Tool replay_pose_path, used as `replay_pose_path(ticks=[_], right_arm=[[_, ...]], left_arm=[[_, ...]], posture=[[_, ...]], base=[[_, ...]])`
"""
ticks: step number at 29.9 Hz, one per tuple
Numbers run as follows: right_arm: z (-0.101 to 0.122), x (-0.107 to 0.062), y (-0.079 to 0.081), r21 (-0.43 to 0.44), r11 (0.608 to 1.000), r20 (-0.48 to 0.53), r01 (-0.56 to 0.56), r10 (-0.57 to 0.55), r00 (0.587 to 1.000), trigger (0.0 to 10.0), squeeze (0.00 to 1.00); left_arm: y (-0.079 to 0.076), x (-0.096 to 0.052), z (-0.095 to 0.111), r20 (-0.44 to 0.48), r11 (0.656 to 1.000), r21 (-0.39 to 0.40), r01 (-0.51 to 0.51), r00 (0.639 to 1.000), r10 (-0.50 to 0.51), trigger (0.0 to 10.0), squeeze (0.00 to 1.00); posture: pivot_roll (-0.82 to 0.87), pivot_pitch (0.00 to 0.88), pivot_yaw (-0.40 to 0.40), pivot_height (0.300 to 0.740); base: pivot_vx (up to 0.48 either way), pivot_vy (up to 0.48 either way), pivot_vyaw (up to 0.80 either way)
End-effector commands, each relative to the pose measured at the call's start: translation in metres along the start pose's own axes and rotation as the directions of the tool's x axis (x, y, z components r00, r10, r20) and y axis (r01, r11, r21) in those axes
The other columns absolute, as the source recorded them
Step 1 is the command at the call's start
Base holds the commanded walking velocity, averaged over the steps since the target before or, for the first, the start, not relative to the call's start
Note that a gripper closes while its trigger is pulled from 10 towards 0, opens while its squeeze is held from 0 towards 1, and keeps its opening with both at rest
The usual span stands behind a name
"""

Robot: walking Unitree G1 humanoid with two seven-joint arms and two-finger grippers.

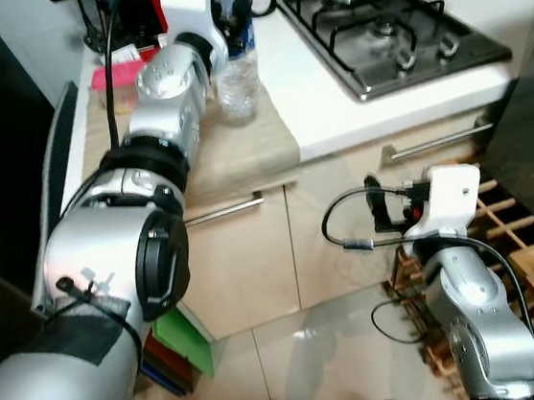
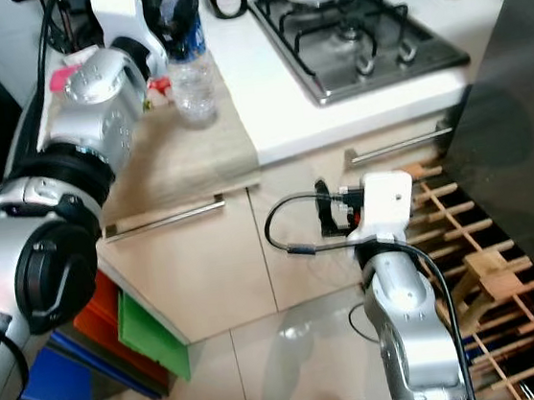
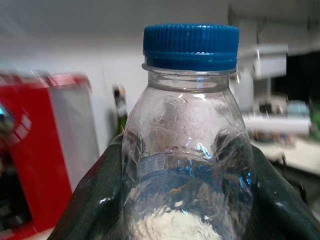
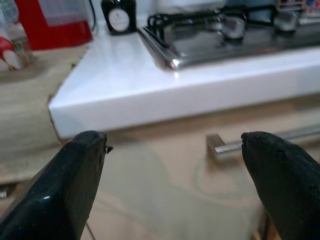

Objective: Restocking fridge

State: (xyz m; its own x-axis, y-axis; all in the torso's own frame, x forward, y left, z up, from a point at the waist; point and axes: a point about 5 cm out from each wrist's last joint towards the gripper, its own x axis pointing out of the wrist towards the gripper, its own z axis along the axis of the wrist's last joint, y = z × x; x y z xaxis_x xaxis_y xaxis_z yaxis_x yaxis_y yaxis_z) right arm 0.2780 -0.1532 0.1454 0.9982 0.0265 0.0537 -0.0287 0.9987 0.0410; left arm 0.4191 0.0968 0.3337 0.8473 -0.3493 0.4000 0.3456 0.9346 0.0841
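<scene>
- Above the white counter [image 2: 176, 162], left gripper [image 3: 185, 210] clenched around a clear water bottle [image 3: 187, 150], blue cap [image 3: 190, 46]; bottle upright, beside the gas hob [image 1: 393, 31].
- Right gripper [image 4: 175, 165] released, fingers spread, low before the cabinet drawer handle [image 1: 434, 143].

Head views downward, both showing counter [image 1: 333, 105].

One clear water bottle [image 1: 236, 80], one gas hob [image 1: 392, 26], two drawer handles [image 1: 222, 210].
</scene>
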Motion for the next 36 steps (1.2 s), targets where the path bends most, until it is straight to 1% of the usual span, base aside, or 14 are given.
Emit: replay_pose_path(ticks=[1,5,6,8,10,11,12,13,14,15,19,22,25,36], right_arm=[[0.001,0.005,0.0,0.003,1.0,0.021,0.003,-0.003,1.0,10.0,0.0],[0.007,0.013,-0.007,-0.003,0.999,0.067,0.046,-0.046,0.997,10.0,0.0],[0.007,0.013,-0.007,-0.003,0.999,0.067,0.046,-0.046,0.997,10.0,0.0],[0.006,0.013,-0.018,0.006,0.996,0.077,0.089,-0.089,0.993,10.0,0.0],[0.003,0.013,-0.023,0.0,0.996,0.071,0.087,-0.087,0.994,10.0,0.0],[0.003,0.013,-0.023,0.0,0.996,0.071,0.087,-0.087,0.994,10.0,0.0],[0.002,0.012,-0.026,-0.006,0.998,0.062,0.069,-0.069,0.996,10.0,0.0],[0.001,0.012,-0.032,-0.039,0.999,0.044,0.029,-0.027,0.999,10.0,0.0],[0.001,0.012,-0.032,-0.039,0.999,0.044,0.029,-0.027,0.999,10.0,0.0],[0.0,0.015,-0.036,-0.063,0.998,0.03,-0.002,0.004,1.0,10.0,0.0],[0.008,0.026,-0.032,-0.102,0.99,0.027,-0.095,0.098,0.995,10.0,0.0],[0.011,0.034,-0.03,-0.077,0.991,0.03,-0.111,0.113,0.993,10.0,0.0],[0.007,0.037,-0.026,-0.045,0.993,0.027,-0.111,0.112,0.993,10.0,0.0],[-0.013,0.033,-0.001,0.045,0.992,0.003,-0.118,0.118,0.993,10.0,0.0]], left_arm=[[0.01,-0.002,0.016,0.088,1.0,0.012,-0.012,0.996,0.011,10.0,0.0],[0.021,-0.03,-0.011,0.086,0.997,0.075,0.001,0.996,-0.008,10.0,0.0],[0.021,-0.03,-0.011,0.086,0.997,0.075,0.001,0.996,-0.008,10.0,0.0],[0.034,-0.065,-0.027,0.032,0.997,0.069,-0.033,0.999,0.031,10.0,0.0],[0.041,-0.092,-0.03,0.014,0.992,0.091,-0.086,0.996,0.085,10.0,0.0],[0.041,-0.092,-0.03,0.014,0.992,0.091,-0.086,0.996,0.085,10.0,0.0],[0.041,-0.104,-0.031,0.025,0.987,0.099,-0.126,0.992,0.124,10.0,0.0],[0.039,-0.127,-0.039,0.015,0.977,0.088,-0.195,0.981,0.195,10.0,0.0],[0.039,-0.127,-0.039,0.015,0.977,0.088,-0.195,0.981,0.195,10.0,0.0],[0.035,-0.143,-0.052,-0.016,0.968,0.094,-0.232,0.972,0.235,10.0,0.0],[0.025,-0.183,-0.098,-0.183,0.94,0.067,-0.336,0.922,0.342,10.0,0.0],[0.01,-0.187,-0.104,-0.233,0.945,0.078,-0.317,0.916,0.326,10.0,0.0],[0.003,-0.183,-0.1,-0.243,0.957,0.079,-0.28,0.925,0.291,10.0,0.0],[-0.003,-0.165,-0.092,-0.242,0.973,0.106,-0.206,0.944,0.226,10.0,0.0]], posture=[[-0.13,0.0,0.133,0.74],[-0.1,0.0,0.156,0.74],[-0.1,0.0,0.156,0.74],[-0.06,0.0,0.14,0.74],[-0.03,0.0,0.113,0.74],[-0.03,0.0,0.113,0.74],[0.0,0.0,0.078,0.74],[0.01,0.0,0.046,0.74],[0.01,0.0,0.046,0.74],[0.02,0.0,0.016,0.74],[0.03,0.0,-0.06,0.74],[0.03,0.0,-0.077,0.74],[0.04,0.0,-0.062,0.74],[0.04,0.0,0.009,0.74]], base=[[0.0,0.0,0.0],[0.0,0.0,0.0],[0.0,0.0,0.0],[0.0,0.0,0.0],[0.0,0.0,0.0],[0.0,0.0,0.0],[0.0,0.0,0.0],[0.0,0.0,0.0],[0.0,0.0,0.0],[0.0,0.0,0.0],[0.0,0.0,0.0],[0.0,0.0,0.0],[0.0,0.0,0.0],[0.0,0.0,0.0]])
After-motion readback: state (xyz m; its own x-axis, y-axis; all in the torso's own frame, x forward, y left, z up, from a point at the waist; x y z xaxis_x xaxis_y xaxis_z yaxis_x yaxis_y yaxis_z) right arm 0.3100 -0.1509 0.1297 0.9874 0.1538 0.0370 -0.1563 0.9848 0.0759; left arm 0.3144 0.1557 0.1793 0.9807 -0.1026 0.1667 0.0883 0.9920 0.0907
